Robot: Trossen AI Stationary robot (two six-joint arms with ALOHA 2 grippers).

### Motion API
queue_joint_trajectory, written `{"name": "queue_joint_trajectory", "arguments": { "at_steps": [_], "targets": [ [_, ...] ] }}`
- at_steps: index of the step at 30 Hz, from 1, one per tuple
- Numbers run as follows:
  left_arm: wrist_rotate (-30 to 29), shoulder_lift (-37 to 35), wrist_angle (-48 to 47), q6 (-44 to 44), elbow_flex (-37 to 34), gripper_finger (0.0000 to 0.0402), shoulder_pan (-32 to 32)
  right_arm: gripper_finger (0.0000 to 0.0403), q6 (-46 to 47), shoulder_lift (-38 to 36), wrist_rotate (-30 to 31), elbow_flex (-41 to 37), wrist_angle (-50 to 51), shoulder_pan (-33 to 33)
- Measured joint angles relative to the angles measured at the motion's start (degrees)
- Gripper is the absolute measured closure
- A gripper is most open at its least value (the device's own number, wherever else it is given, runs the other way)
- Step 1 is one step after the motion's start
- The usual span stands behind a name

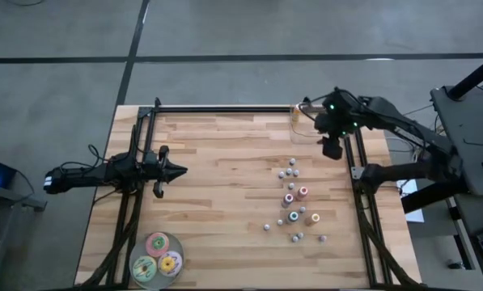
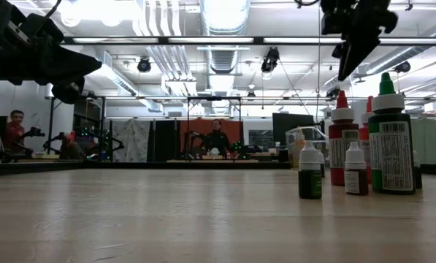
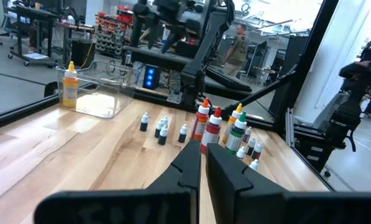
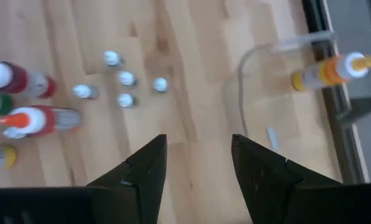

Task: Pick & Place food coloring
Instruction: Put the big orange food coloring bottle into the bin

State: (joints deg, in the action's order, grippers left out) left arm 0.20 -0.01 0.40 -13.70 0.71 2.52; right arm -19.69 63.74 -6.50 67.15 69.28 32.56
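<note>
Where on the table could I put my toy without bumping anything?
The big bare middle of the table, between the left gripper and the bottles, is free. So is the near edge between the discs and the bottles. It is crowded on the right, where the bottles stand close together, and under the right gripper by the clear container.
</note>
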Motion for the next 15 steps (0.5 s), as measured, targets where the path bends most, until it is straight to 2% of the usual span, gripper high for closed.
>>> {"name": "queue_joint_trajectory", "arguments": {
  "at_steps": [7, 15],
  "targets": [
    [0.0, 0.0, 0.0, 0.0, 0.0, 0.0402, 0.0, 0.0232, 3.1, -2.6, 0.0, 0.2, -0.2, -8.6],
    [0.0, 0.0, 0.0, 0.0, 0.0, 0.0402, 0.0, 0.0232, 11.7, -2.9, 0.0, 3.3, -0.9, -17.3]
  ]
}}
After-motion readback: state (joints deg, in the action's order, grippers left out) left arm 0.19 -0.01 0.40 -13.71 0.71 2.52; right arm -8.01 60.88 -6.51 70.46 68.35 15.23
